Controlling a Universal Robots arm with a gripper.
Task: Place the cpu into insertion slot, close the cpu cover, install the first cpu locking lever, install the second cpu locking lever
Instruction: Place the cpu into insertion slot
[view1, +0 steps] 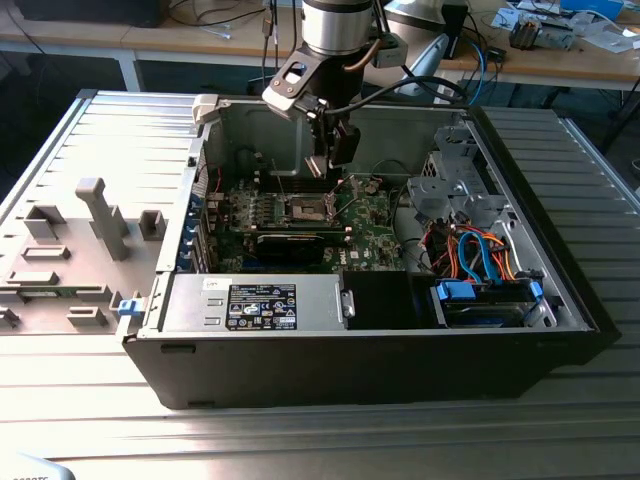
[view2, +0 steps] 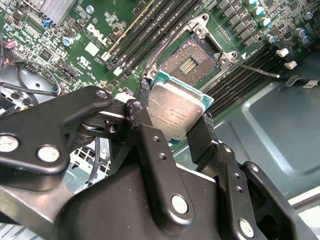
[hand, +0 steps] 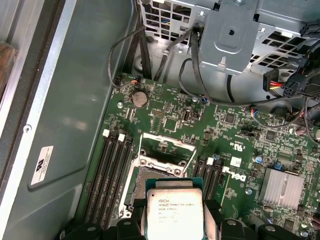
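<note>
Exterior view: open computer case (view1: 350, 370) lying flat on a ribbed metal bench (view1: 300, 440). Arm down inside it, hand (view1: 320, 165) low over the green board (view1: 375, 215), just above the socket (view1: 308, 208). Can't make out from this angle what sits between the fingers. Power supply (view1: 255, 303) along the near wall. Blue and orange cables (view1: 480, 250) toward the exterior view's right. Grey peg fixture (view1: 95, 215) on the bench at the exterior view's left.

Second wrist view: hand (view2: 172, 116) clenched on the cpu (view2: 177, 105). Black fingers (view2: 145, 132) pressing on two opposite edges, dull silver top facing the camera. Held clear of the socket (view2: 187, 62), not seated, contact field bare. Thin lever (view2: 257, 69) sticking out free from one socket corner. Memory slots (view2: 150, 30) alongside.

First wrist view: same grip, cpu (hand: 174, 205) in the hand (hand: 172, 214), overlapping one edge of the socket (hand: 150, 177) from this angle but above it, not in it. Cover (hand: 167, 145) lifted off the socket, centre window showing. Memory slots (hand: 107, 172) flanking the socket on both sides. Finned heatsink (hand: 282, 187) and coin battery (hand: 139, 98) elsewhere on the board. Metal drive cage (hand: 235, 30) and black cables (hand: 192, 65) beyond the board edge.
</note>
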